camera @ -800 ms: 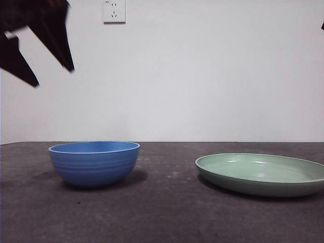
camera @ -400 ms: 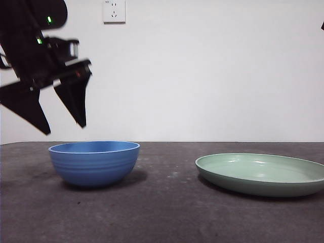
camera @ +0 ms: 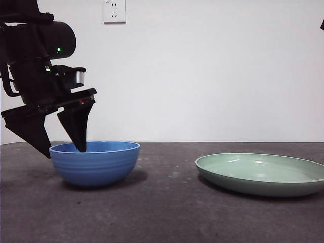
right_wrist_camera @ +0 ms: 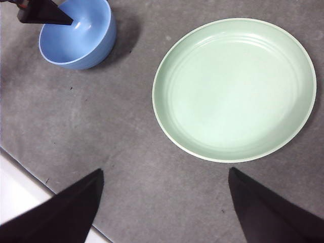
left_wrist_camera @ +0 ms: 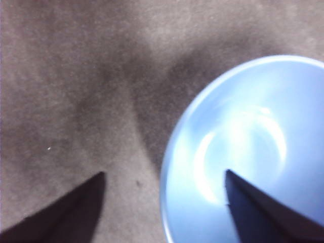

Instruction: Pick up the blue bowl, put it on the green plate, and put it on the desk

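Left gripper (camera: 63, 149): jaws spread wide, straddling the blue bowl's rim, one jaw tip down inside the bowl, the other outside its wall, gripping nothing.
Blue bowl (camera: 94, 163): upright on the desk, toward the desk's left side in the front view, well apart from the green plate.
Green plate (camera: 261, 173): flat on the desk, toward the right edge of the front view.
Desk (camera: 167, 217): dark, matte, faintly scuffed.
Right gripper (right_wrist_camera: 162, 205): jaws apart, holding nothing, hanging high above the desk near its pale edge.
Wall socket (camera: 114, 10): white, on the wall behind.
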{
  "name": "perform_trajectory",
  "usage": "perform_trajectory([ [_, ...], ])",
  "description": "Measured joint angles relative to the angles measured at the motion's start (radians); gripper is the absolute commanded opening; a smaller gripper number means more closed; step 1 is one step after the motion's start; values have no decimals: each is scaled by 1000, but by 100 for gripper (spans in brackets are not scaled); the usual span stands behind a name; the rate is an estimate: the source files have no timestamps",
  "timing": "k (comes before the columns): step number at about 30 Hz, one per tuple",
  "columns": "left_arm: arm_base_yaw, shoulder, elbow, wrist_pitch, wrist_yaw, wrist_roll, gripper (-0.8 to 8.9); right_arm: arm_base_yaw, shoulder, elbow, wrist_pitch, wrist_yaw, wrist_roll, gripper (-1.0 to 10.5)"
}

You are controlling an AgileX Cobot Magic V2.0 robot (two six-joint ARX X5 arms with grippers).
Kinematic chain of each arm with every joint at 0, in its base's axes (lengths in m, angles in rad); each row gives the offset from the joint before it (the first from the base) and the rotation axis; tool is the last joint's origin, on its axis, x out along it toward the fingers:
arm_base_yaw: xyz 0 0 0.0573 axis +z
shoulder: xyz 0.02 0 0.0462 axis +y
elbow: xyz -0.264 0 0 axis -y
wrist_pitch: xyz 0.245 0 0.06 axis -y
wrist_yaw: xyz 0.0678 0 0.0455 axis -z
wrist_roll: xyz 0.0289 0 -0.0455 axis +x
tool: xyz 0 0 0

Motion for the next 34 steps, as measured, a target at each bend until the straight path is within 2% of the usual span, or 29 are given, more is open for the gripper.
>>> perform_trajectory([
  [7,0,6,0,6,0,0,82,0,0,0,6,0,0,394],
  [11,0,5,0,6,0,0,15,0,0,0,8,0,0,394],
  [18,0,5,0,7,0,-5,15,0,0,0,8,1,0,394],
  [26,-11,-1,26,-1,-1,-47,15,0,0,0,8,1,0,394],
  [34,-123,-77,158,-16,4,-90,15,0,0,0,12,1,0,394],
])
